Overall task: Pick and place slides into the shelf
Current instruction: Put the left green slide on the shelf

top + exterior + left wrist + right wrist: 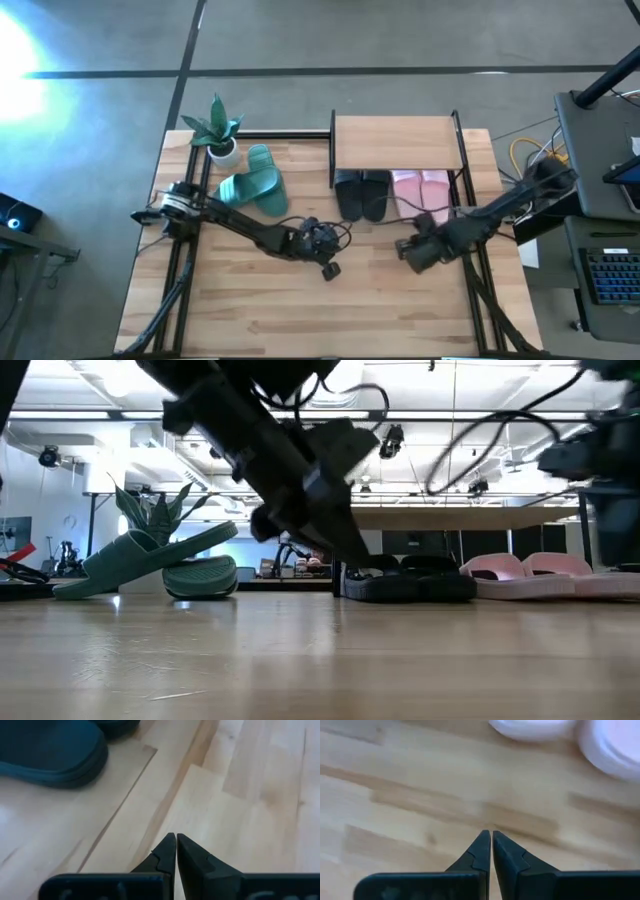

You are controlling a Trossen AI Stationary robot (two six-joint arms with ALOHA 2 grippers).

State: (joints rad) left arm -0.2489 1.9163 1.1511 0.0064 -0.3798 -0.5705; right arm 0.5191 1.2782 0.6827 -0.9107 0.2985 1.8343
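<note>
Both end effectors clenched and empty; left end effector should release its jaws, then straddle the teal slide lying beyond-left on the counter.

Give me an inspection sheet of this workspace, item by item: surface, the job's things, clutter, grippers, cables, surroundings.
Surface: light wooden tabletop, front part bare.
Job's things: shelf at the far edge; black slides and pink slides side by side under its top board, heels sticking out; teal slides loose on the table left of it, one leaning on the other.
Clutter: potted plant at the far left corner.
Grippers: left gripper shut, empty, low over mid-table; right gripper shut, empty, in front of the pink slides.
Cables: black loops on both arms; yellow cable beyond the right edge.
Surroundings: grey floor, keyboard on a side desk.
</note>
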